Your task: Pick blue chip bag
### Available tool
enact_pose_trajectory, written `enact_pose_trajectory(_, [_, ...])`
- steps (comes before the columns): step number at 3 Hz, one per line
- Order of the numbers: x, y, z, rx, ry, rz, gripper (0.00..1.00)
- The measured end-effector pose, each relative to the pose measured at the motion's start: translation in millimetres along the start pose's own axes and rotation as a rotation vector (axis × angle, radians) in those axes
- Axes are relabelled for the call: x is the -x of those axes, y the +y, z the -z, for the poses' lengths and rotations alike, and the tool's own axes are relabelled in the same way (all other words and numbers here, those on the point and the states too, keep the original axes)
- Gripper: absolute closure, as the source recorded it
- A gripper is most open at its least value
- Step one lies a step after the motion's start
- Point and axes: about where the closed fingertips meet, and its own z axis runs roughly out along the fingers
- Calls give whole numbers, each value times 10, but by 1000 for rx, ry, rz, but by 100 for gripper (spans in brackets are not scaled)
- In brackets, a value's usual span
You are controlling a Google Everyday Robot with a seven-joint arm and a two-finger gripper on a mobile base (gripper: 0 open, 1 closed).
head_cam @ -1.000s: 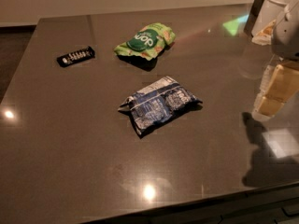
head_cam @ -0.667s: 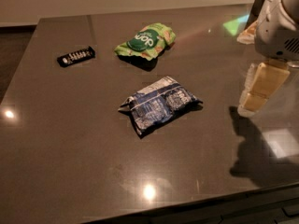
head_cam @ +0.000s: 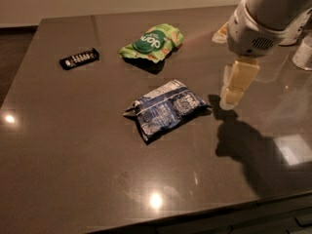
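Note:
The blue chip bag (head_cam: 165,109), crumpled dark blue foil with white and silver print, lies flat near the middle of the dark table (head_cam: 73,145). My gripper (head_cam: 230,100) hangs from the white arm (head_cam: 265,18) at the right. It is just to the right of the bag's right edge, a little above the table, and apart from the bag. Its shadow falls on the table below and to the right.
A green bag with a round dark-green logo (head_cam: 152,42) lies behind the blue bag. A small black bar with white marks (head_cam: 79,58) lies at the back left. A clear cup (head_cam: 304,52) stands at the right edge. The table's front edge runs along the bottom.
My arm and gripper have moved left, from the right edge of the view to just beside the blue chip bag. The bags and the bar have not moved.

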Motion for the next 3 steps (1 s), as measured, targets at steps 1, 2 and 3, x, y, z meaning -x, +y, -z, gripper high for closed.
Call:
enact_pose_trajectory(1, [161,-169,-236,25,-4,68,0])
enact_pose_trajectory(2, [274,-239,-475,64,5,130,0])
enact_pose_trajectory(3, [354,-191,-679,109,24,195,0])
